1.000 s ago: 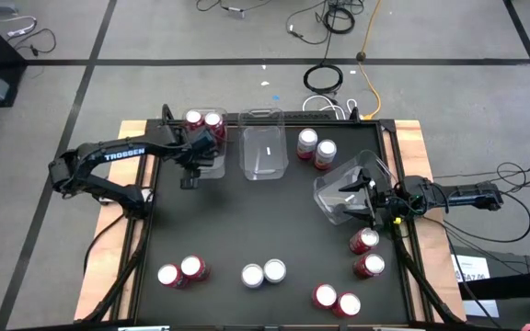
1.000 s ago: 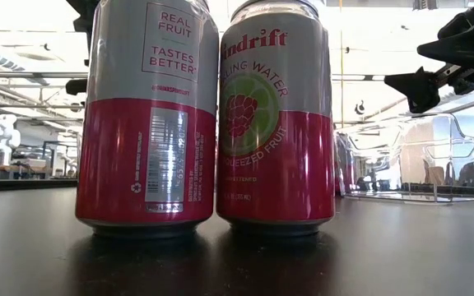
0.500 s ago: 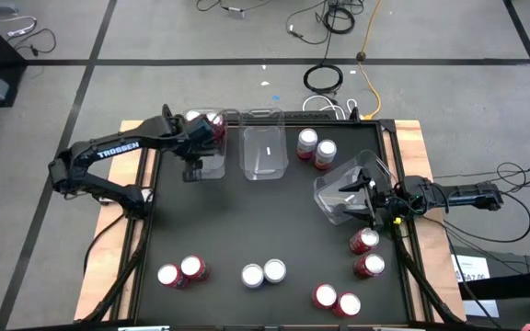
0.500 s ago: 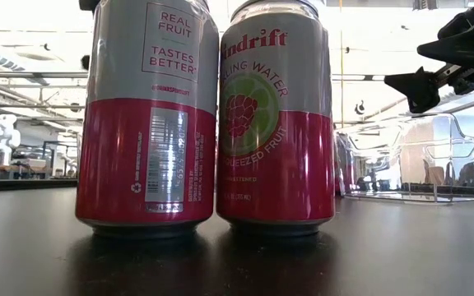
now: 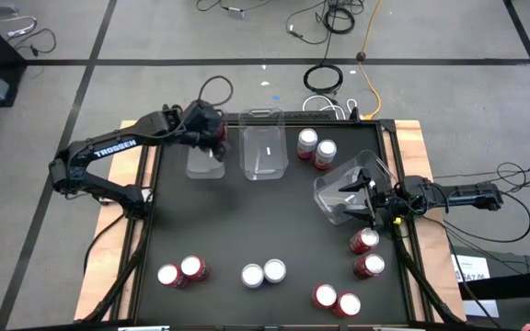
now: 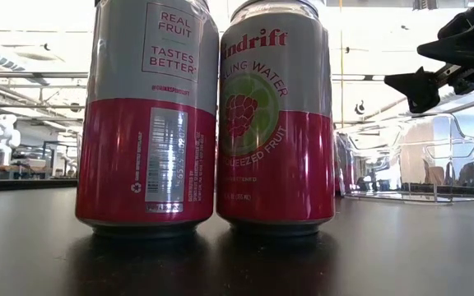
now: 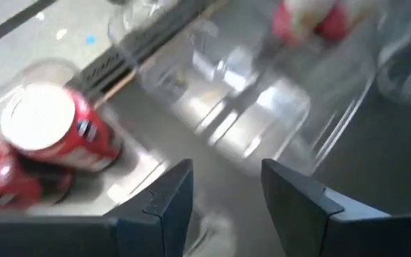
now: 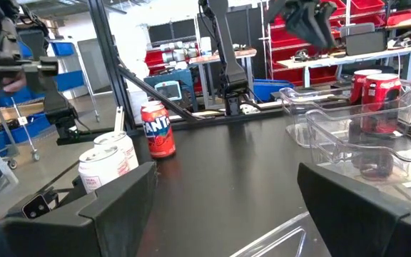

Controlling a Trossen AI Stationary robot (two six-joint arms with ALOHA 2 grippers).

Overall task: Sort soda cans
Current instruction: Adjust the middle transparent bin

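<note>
My left gripper (image 7: 220, 193) hangs open above the left clear bin (image 5: 205, 158) at the table's far left, with nothing between its fingers. Two red soda cans (image 7: 56, 139) stand inside that bin; my arm hides most of them in the high view. My right gripper (image 5: 362, 198) waits open at the right edge, above a tilted clear bin (image 5: 343, 188). Other soda cans stand in pairs on the table: at the far side (image 5: 316, 147), at the right (image 5: 366, 253), and along the near edge (image 5: 180, 272), (image 5: 263, 272), (image 5: 336, 300).
An empty clear bin (image 5: 263, 147) stands in the far middle, between the left bin and the far pair of cans. The black table's middle (image 5: 247, 216) is bare. Two red-and-silver cans (image 6: 204, 115) stand right before the low camera.
My left gripper has risen from the near side of the left bin, moved toward the table's far edge and rolled about its own axis. Its fingers keep the same gap. The cans and bins have stayed in place.
</note>
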